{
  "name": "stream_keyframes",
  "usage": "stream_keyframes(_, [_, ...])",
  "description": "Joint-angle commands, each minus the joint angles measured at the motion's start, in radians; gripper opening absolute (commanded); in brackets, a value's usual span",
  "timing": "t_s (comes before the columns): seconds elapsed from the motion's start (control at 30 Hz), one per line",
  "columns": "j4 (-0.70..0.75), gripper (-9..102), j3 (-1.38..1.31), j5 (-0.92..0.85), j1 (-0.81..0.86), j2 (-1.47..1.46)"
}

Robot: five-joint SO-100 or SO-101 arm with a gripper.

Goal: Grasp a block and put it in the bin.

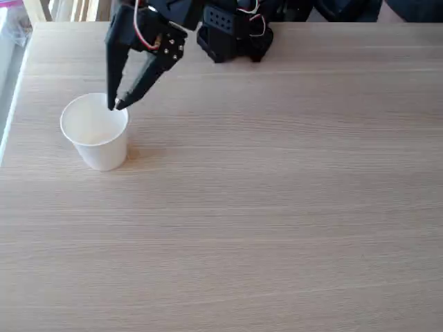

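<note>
The bin (97,145) is a white paper cup standing upright at the left of the wooden table in the fixed view. My black gripper (114,104) reaches down from the arm at the table's far edge. Its tips hang at the cup's far rim, just over the opening. The two fingers meet at their tips and I see nothing between them. The block is out of view; the cup's inside looks plain white from here.
The arm's black base (232,34) with its wires sits at the far edge of the table (277,207). A window frame runs along the left edge.
</note>
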Motion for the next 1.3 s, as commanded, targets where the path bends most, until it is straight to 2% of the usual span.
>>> stream_keyframes(0.0, [0.011, 0, 0.114, 0.089, -0.074, 0.144])
stream_keyframes(0.23, [0.044, 0, 0.402, 0.354, -0.250, 0.405])
stream_keyframes(0.4, [0.156, 0, 0.563, 0.468, -0.400, 0.644])
stream_keyframes(0.57, [0.307, 0, 0.675, 0.463, -0.532, 0.793])
stream_keyframes(0.77, [0.422, 0, 0.844, 0.482, -0.586, 0.968])
stream_keyframes(0.87, [0.574, 0, 0.845, 0.479, -0.612, 1.002])
stream_keyframes(0.9, [0.597, 0, 0.845, 0.532, -0.626, 1.009])
stream_keyframes(1.0, [0.629, 0, 0.847, 0.604, -0.672, 1.040])
stream_keyframes(1.27, [0.632, 0, 0.847, 0.634, -0.729, 1.042])
